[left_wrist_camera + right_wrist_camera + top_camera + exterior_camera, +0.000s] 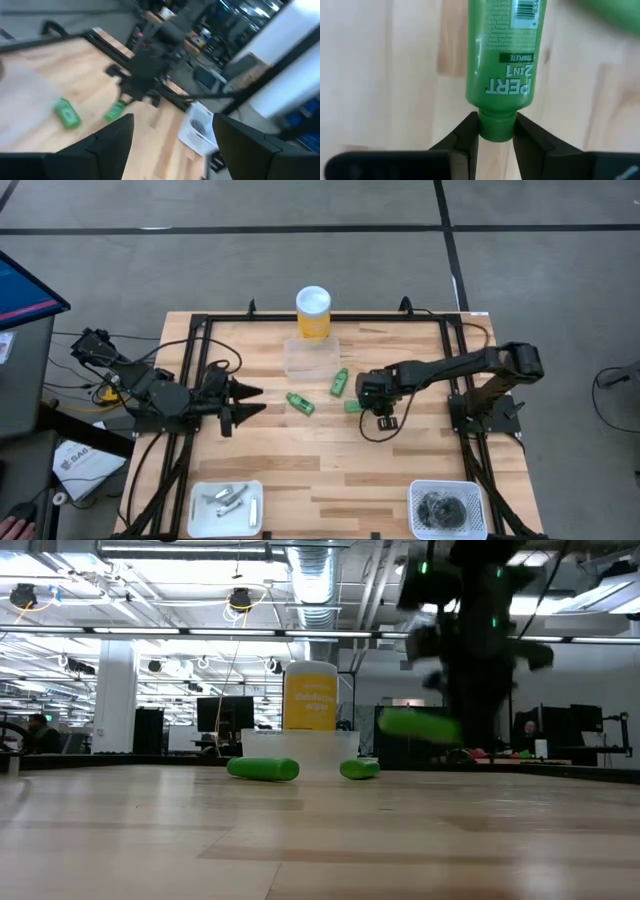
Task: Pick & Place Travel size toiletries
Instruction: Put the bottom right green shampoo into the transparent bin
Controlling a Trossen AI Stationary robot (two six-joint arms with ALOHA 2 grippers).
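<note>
Three green tubes show. Two lie on their sides on the wooden table (300, 470): one (299, 403) at the middle, one (340, 382) near a clear box (311, 355). My right gripper (366, 408) is shut on the third tube (415, 724), which the low view shows in the air. My left gripper (245, 402) waits open over the table's left part, pointing toward the tubes. Silvery metal pieces lie in a white tray (226, 508) and dark round pieces in a white basket (447, 508). My right gripper pinches the tube's round cap (496, 127) between its two fingers (462, 137), one on each side of the cap. The fingers come steeply from above. The tube's body (502, 55) sticks out beyond the fingertips, lifted clear of the table and about level.
A tall yellow cylinder with a white lid (313, 312) stands at the far edge behind the clear box. Black frame rails (190, 380) run along the table's left, right and far sides. Bare wood lies between the tray and the basket at the near edge.
</note>
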